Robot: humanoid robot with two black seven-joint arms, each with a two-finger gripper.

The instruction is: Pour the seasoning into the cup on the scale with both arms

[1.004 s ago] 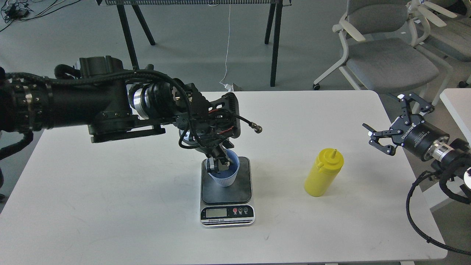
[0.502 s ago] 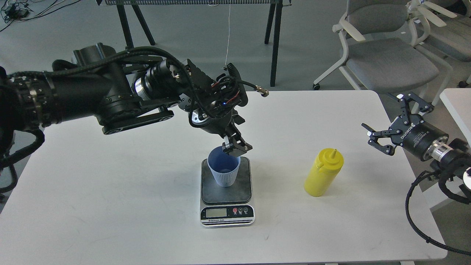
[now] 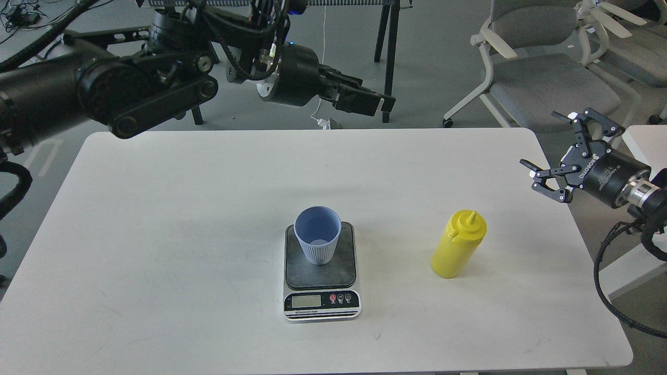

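Our left gripper (image 3: 378,103) has lifted away empty, jaws near closed, leaving the cup (image 3: 317,242) upright on the scale (image 3: 321,284). The bottle (image 3: 458,244) stands untouched on the bench (image 3: 156,234); our right gripper (image 3: 555,156) waits beside it, jaws wide open and empty.

White table (image 3: 182,219); grey chairs (image 3: 547,78) behind, on right

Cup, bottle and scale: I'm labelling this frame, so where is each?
Cup (image 3: 318,252): head view, on its ribbed outer wall.
Bottle (image 3: 454,255): head view, on the yellow body below the cap.
Scale (image 3: 344,271): head view, on the bare dark plate right of the cup.
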